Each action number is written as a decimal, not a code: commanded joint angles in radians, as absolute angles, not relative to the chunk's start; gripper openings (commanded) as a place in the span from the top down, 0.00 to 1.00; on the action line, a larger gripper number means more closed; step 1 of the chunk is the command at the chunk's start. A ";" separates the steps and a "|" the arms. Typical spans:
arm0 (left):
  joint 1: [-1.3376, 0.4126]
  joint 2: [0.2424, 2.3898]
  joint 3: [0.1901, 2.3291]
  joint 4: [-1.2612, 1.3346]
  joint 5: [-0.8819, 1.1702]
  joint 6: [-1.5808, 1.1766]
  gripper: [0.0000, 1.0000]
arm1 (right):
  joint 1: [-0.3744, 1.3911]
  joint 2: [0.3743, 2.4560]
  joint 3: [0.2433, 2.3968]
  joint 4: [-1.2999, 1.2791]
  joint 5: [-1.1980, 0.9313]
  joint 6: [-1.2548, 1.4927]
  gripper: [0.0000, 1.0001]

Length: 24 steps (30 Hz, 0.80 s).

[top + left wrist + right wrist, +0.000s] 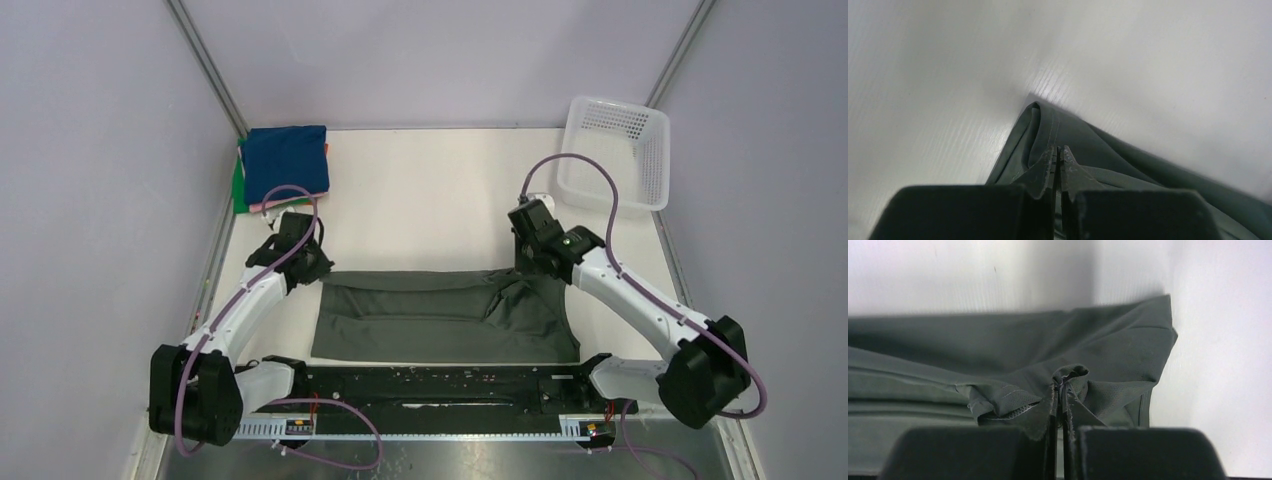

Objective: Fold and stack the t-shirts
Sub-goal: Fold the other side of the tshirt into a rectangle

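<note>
The dark grey-green t-shirt (445, 318) lies spread flat in the middle of the table, partly folded. My left gripper (316, 272) is at its far left corner and is shut on the cloth there; the corner (1038, 112) shows just past my closed fingertips (1058, 150). My right gripper (528, 270) is shut on a bunched pinch of the shirt near its far right corner, with cloth puckered at the tips (1060, 385). A stack of folded shirts sits at the back left with the navy blue one (287, 163) on top, and green (238, 190), pink (285, 204) and orange edges below.
A white plastic mesh basket (640, 125) stands at the back right corner. Grey walls close in the left, back and right sides. The black arm base rail (440, 385) runs along the near edge, just below the shirt.
</note>
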<state>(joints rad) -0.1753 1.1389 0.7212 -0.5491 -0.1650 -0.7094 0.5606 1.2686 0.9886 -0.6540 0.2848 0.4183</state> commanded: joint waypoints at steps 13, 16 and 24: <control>-0.179 0.902 0.546 -0.668 -0.296 -0.841 0.50 | 0.803 0.913 0.592 -0.751 0.180 0.698 0.11; -0.179 0.807 0.582 -0.713 -0.300 -0.859 0.01 | 0.804 0.784 0.525 -0.707 0.069 0.691 0.01; -0.199 0.840 0.653 -0.588 -0.036 -0.829 0.01 | 0.804 0.635 0.554 -0.594 0.209 0.706 0.01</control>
